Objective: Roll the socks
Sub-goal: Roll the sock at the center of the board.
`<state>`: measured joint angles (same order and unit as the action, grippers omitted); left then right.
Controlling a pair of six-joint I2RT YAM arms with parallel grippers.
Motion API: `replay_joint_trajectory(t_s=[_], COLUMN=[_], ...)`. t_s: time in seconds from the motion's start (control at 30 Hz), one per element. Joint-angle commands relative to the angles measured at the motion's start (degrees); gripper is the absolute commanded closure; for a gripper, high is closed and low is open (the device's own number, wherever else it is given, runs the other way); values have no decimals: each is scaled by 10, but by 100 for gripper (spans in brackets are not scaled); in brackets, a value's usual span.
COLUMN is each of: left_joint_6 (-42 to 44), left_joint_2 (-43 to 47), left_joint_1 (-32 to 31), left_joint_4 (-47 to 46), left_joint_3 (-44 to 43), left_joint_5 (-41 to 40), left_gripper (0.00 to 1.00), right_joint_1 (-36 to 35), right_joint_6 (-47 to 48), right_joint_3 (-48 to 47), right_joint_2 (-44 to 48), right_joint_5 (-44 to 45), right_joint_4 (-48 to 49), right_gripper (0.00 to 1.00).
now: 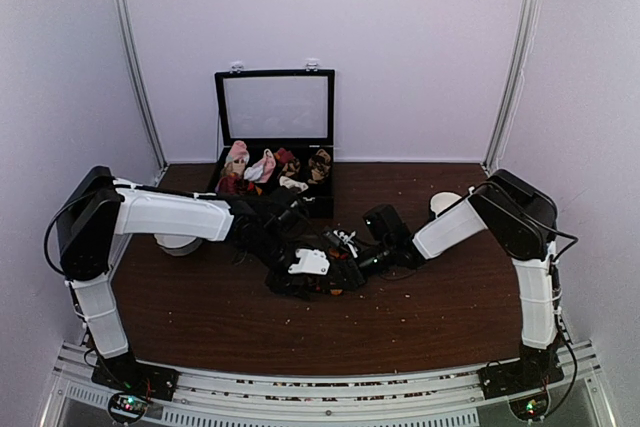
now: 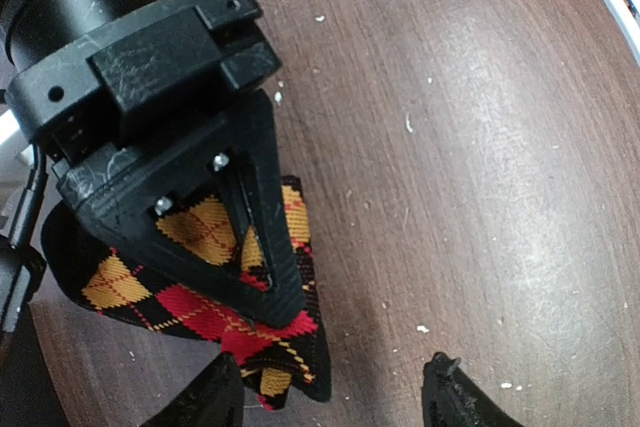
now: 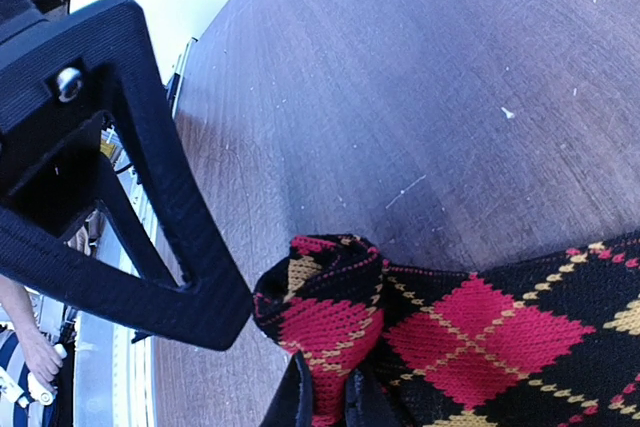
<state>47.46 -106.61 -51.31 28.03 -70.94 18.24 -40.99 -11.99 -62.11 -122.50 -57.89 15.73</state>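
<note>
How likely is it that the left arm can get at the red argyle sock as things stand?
Probably yes: the left pincer hangs open beside a loose corner of the red argyle sock, nothing between; the right pincer grips another part.

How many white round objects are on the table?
2: one white round object partly under the left arm; the other beside the right arm, near its elbow. Others may be hidden.

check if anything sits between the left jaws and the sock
Only the right jaws, shut on the sock and lying over its far part. The sock's near end beside the left jaws is bare, nothing else in between.
</note>
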Motion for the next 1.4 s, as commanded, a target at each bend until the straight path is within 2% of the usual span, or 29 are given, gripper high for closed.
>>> replay_joint_trajectory(t_s=[0.0,0.17,0.3,0.57,0.7,0.8,1.03,1.07,1.1,1.13,1.37], left_joint_6=[4,19,22,22,21,9,-22,-26,-30,-35,-85], left_joint_2=[-9,-57,-75,-101,-117,-128,-146,-147,-150,-151,-135], left_joint_1=[3,3,3,3,3,3,3,2,2,2,2], left_joint_4=[-19,-22,-31,-23,-2,23,70,75,79,86,84], left_joint_3=[-24,-44,-46,-56,-67,-81,-101,-102,-102,-103,-67], left_joint_5=[1,-32,-39,-43,-42,-43,-24,-22,-22,-21,-52], left_gripper=[37,39,44,71,89,95,95,96,96,96,100], right_joint_1=[2,2,2,2,4,9,11,12,13,15,33], right_joint_6=[9,11,12,11,-22,-63,-46,-45,-37,-29,59], right_joint_3=[27,26,26,27,52,88,106,110,113,114,102], right_joint_2=[-61,-61,-60,-57,-41,-16,13,19,27,35,94], right_joint_5=[78,74,74,66,37,31,33,33,39,44,117], right_joint_4=[-134,-137,-141,-141,-79,6,-3,-3,-10,-21,-172], right_gripper=[100,100,100,100,99,85,69,27,3,0,0])
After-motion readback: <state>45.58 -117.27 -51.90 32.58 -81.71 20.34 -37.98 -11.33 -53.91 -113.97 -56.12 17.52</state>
